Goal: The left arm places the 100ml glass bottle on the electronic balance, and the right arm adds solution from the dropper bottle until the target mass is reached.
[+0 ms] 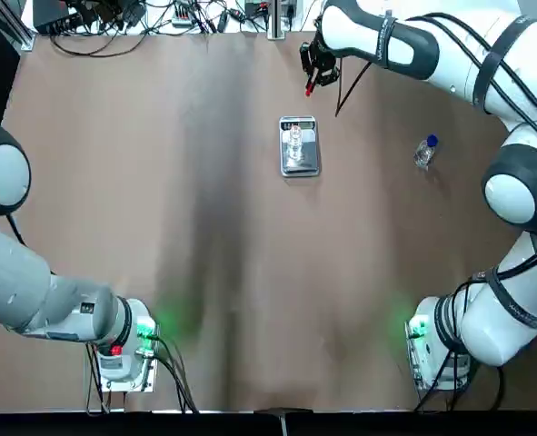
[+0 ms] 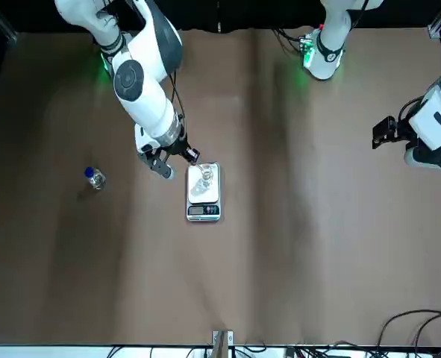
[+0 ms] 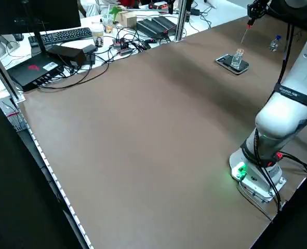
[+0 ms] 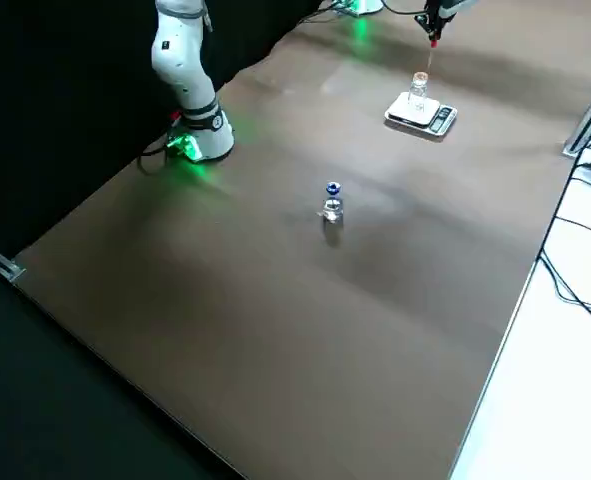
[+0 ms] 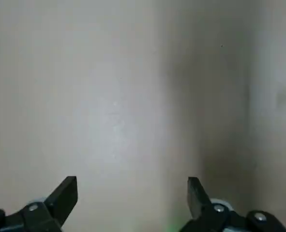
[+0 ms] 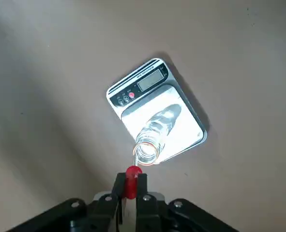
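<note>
Scale (image 6: 181,123) readout illegible; glass tip of dropper (image 6: 131,182) faint, exact gap to bottle (image 6: 155,135) mouth unclear. Bottle upright on scale's shiny plate. Right gripper (image 6: 131,175) closed on dropper's red rubber bulb, above bottle. Left gripper (image 5: 133,187) wide apart, holding nothing, off to left, cropped from top view. Blue-collared bottle (image 1: 425,153) right of scale.
</note>
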